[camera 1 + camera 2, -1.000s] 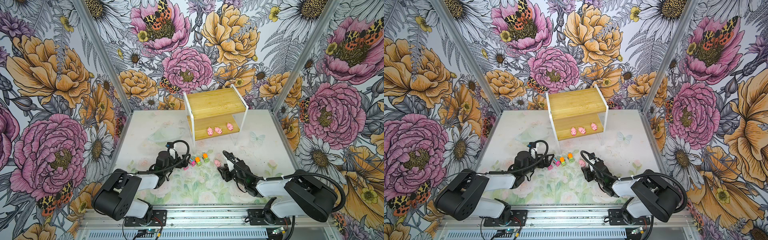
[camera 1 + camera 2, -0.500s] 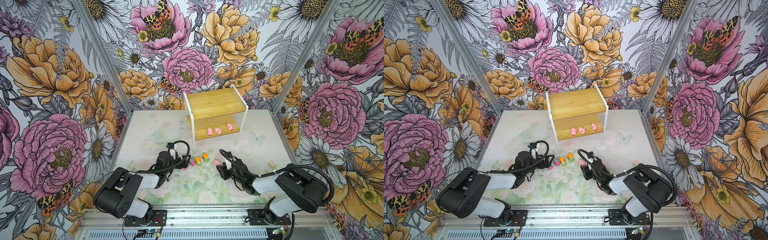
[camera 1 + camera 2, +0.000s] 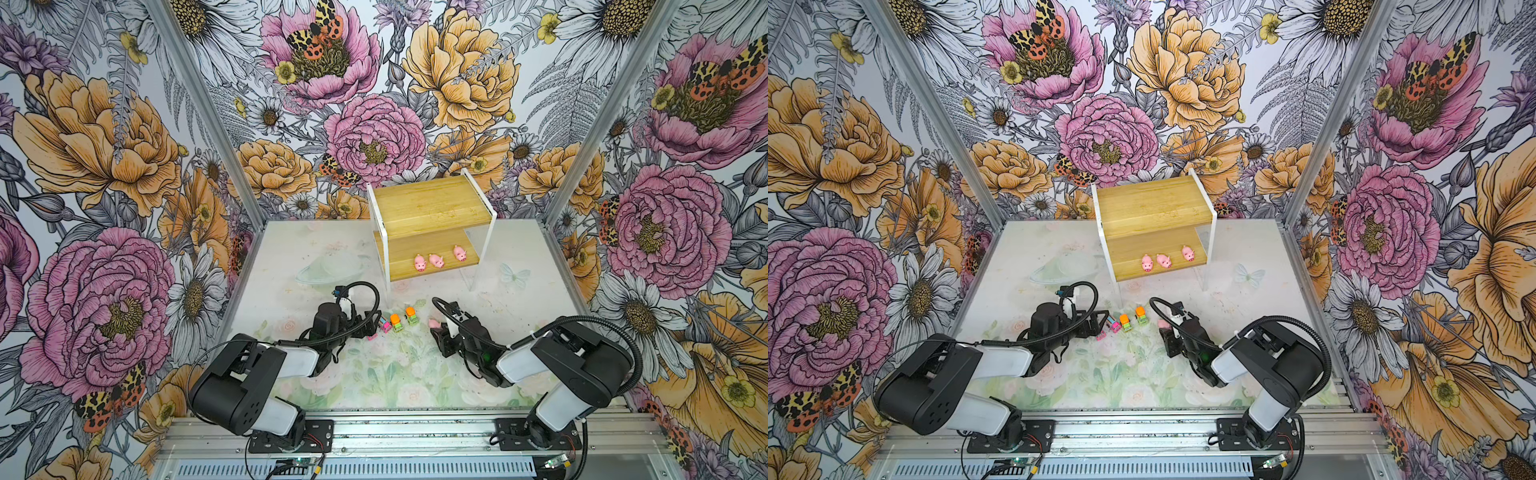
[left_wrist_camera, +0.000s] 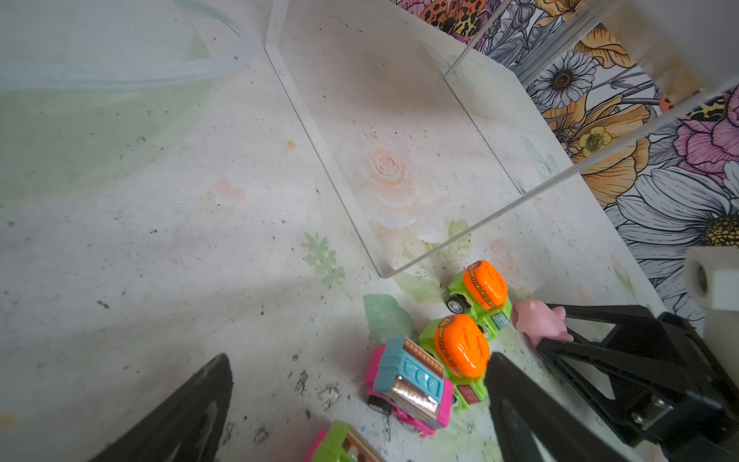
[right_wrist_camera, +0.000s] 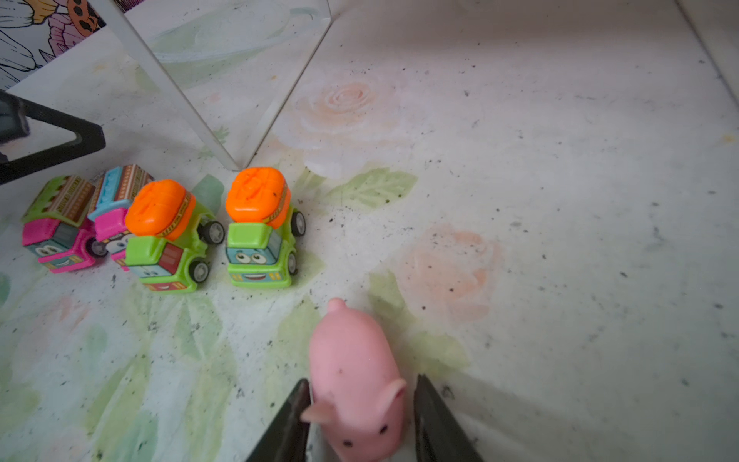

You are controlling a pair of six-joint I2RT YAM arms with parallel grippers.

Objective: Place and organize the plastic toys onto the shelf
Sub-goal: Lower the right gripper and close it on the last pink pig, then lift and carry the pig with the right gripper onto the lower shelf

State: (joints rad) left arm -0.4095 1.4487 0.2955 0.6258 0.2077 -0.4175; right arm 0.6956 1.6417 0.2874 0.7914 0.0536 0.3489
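The shelf (image 3: 432, 208) holds three pigs (image 3: 435, 260) in a row on its lower board. On the surface (image 3: 519, 316) in front stand four cars (image 3: 397, 323), with the fourth pig (image 5: 356, 384) beside them. The right claw (image 5: 362, 382) is spread, straddling this pig's head. The left claw (image 4: 360, 360) is spread beside the cars.

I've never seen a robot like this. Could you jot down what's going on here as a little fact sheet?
Shelf: two wooden steps, at the back of the table
On the shelf: three pink pigs, lower step
On the table: four cars in a row, fourth pig
Left hand: open, holding nothing, beside the cars
Right hand: fingers either side of the fourth pig; grip unclear
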